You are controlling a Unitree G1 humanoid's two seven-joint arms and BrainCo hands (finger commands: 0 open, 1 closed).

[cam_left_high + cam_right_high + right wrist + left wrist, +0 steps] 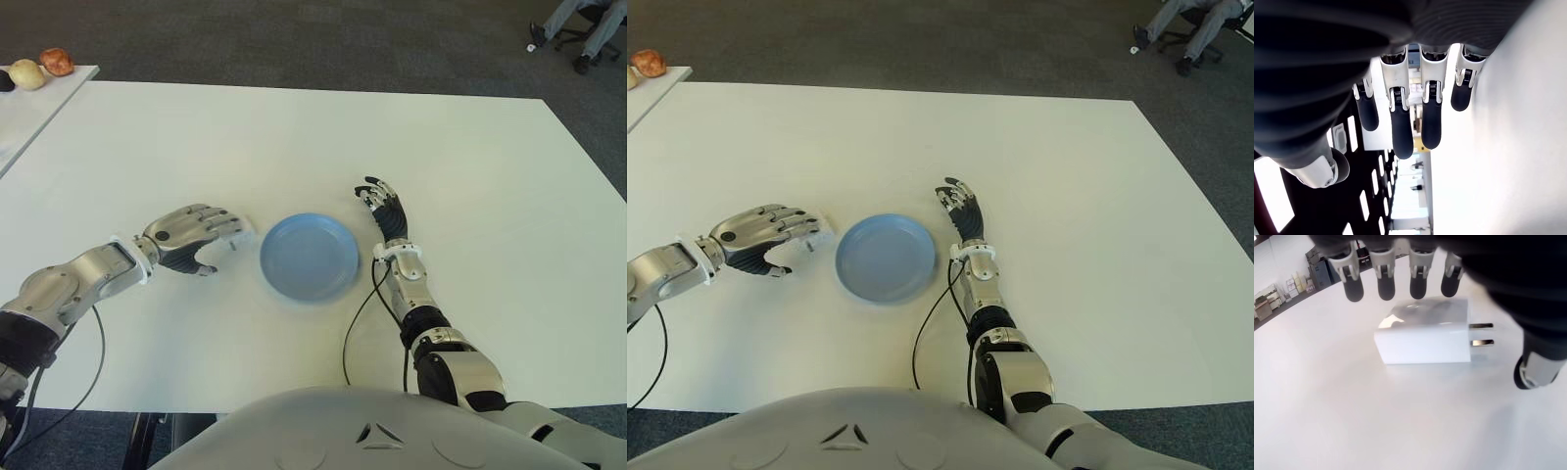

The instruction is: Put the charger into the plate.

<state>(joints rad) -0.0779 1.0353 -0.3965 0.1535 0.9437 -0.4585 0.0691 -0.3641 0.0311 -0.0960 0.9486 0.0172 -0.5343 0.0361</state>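
Just left hand (196, 235) over charger (1425, 333), ungrasped.

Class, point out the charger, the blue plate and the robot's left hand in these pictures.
charger (1422, 335): left wrist view, middle of its white body.
blue plate (309, 256): left eye view, bare centre of the dish.
left hand (192, 235): left eye view, back of the hand, over the charger.

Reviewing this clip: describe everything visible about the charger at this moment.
The charger is a white, glossy, boxy wall plug, plastic by its look, with two metal prongs sticking out of one end. It lies flat on the white table, just left of the blue plate, not in it. The left hand hangs over it, fingers spread above its top; no grasp shows yet. In the eye views the hand hides most of it.
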